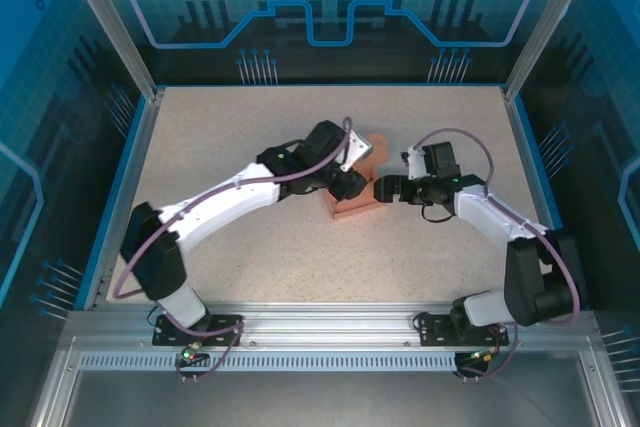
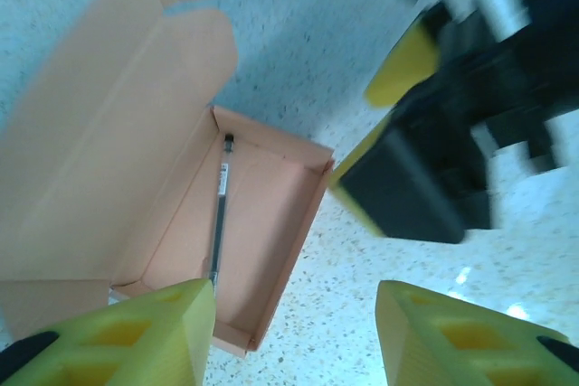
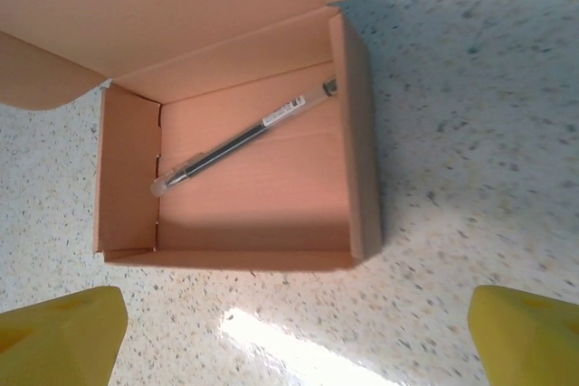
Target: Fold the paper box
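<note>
Top external view first: the speckled table (image 1: 250,137) has a blue rim (image 1: 118,187) running round it, and there's loads of bare surface on every side of the action, well clear of the edges. Both arms reach into the middle, and the paper box (image 1: 357,210) sits there right between the left gripper (image 1: 348,185) and the right gripper (image 1: 385,190). From the right wrist, the box (image 3: 262,205) is a salmon-pink card tray with its walls already standing up. Its lid (image 3: 181,6) is open and leaning back, with rounded tabs at the corners. The left gripper's (image 2: 294,332) yellow fingers (image 2: 149,336) sit apart over the near end of the box (image 2: 271,214) with nothing between them. The right gripper (image 3: 298,341) has its jaws spread really wide, also holding nothing, hovering just off the tray's front wall. Inside the tray a black pen (image 3: 240,140) with a clear barrel lies diagonally. It has a small white label (image 3: 282,115), but the print is too tiny to read.
</note>
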`<state>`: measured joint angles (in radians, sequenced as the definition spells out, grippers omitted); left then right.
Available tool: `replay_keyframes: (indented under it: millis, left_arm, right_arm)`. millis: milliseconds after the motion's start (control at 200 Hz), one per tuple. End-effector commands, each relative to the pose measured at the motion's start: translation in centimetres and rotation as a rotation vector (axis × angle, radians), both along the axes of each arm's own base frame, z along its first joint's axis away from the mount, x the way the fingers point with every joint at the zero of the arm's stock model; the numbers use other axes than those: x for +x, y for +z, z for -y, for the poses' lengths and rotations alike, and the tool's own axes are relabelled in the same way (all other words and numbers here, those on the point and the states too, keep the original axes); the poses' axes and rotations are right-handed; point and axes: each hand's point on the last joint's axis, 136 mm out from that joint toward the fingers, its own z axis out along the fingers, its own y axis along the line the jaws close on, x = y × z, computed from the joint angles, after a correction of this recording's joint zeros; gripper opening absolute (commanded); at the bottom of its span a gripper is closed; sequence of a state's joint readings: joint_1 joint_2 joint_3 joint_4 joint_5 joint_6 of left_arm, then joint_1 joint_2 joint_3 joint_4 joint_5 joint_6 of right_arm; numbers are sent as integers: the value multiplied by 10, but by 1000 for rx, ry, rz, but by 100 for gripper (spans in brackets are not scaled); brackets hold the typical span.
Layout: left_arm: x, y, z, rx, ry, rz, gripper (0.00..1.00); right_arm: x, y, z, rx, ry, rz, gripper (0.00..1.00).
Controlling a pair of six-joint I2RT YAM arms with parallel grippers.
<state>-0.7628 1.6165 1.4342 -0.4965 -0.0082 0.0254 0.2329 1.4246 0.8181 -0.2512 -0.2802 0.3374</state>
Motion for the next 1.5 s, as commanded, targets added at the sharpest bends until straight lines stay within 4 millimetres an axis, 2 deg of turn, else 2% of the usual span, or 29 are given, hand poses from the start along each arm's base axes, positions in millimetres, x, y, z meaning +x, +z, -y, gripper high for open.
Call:
replay_keyframes:
  millis: [0,235,390,555,785,931,1076,1226,1276,1296,1341,1496]
  left_arm:
    - [3,17,-17,-115,48,-21,53]
    - [31,22,-88,-255,300,-62,56]
    - [44,16,-131,-285,451,-65,58]
    - [52,3,-161,-314,560,-104,61]
    - [49,-17,-152,-344,503,-163,64]
    - [48,-30,-149,-351,472,-149,66]
    - [51,-38,-143,-370,433,-123,68]
    - [54,-44,-135,-395,391,-102,68]
    - [54,-47,-132,-384,372,-90,68]
    - [54,-48,-131,-378,365,-85,68]
    - [52,-50,-127,-366,341,-72,68]
    - [48,-60,-120,-330,289,-35,67]
  right_arm:
    - [15,-5,-15,51,-1,42,97]
    - [10,-31,-42,57,53,-8,94]
    - [-1,-36,-53,61,77,-24,92]
    - [-13,-35,-56,51,82,-24,92]
    - [-4,-9,-27,-71,49,86,95]
    - [11,19,-4,-117,36,182,97]
    - [30,43,8,-151,66,274,97]
    - [46,49,3,-176,128,370,94]
    - [48,41,2,-191,154,365,93]
    - [56,51,-1,-194,163,394,92]
    - [60,50,-2,-208,188,402,91]
    - [74,43,1,-294,235,399,80]
